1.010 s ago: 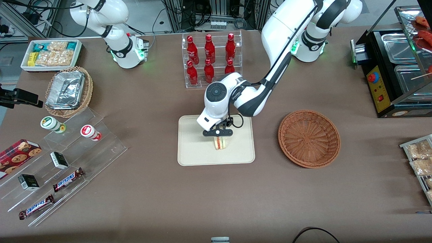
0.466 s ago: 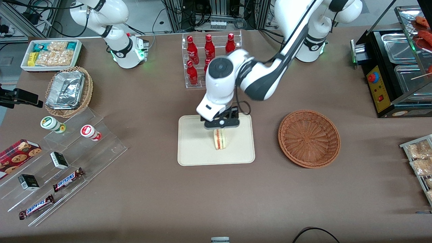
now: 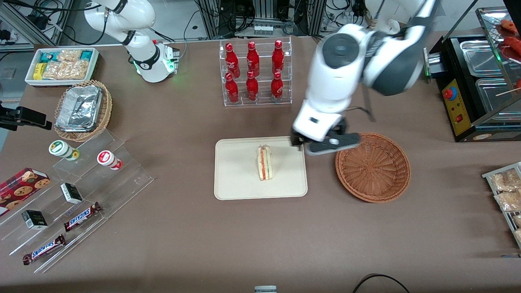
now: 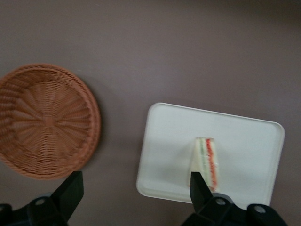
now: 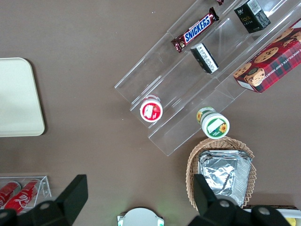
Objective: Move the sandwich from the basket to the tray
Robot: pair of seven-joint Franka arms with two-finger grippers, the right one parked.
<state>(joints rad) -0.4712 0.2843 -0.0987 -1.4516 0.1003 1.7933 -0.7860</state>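
The sandwich (image 3: 264,163) stands on its edge on the cream tray (image 3: 236,179), with its red and green filling showing along the top. Nothing touches it. My left gripper (image 3: 325,145) hangs high above the table, over the gap between the tray and the reddish-brown basket (image 3: 372,167). In the left wrist view the gripper (image 4: 134,180) is open wide with nothing between its fingers. That view also takes in the sandwich (image 4: 205,157), the tray (image 4: 169,141) and the empty basket (image 4: 44,120).
A clear rack of red bottles (image 3: 254,73) stands farther from the camera than the tray. A stepped acrylic shelf of snacks (image 3: 81,183), a foil-filled tan basket (image 3: 83,110) and a white snack bin (image 3: 61,65) lie toward the parked arm's end. A black food warmer (image 3: 476,81) sits at the working arm's end.
The gripper was down around the sandwich on the tray; it has let go, risen and swung toward the basket. The sandwich has stayed standing on the tray.
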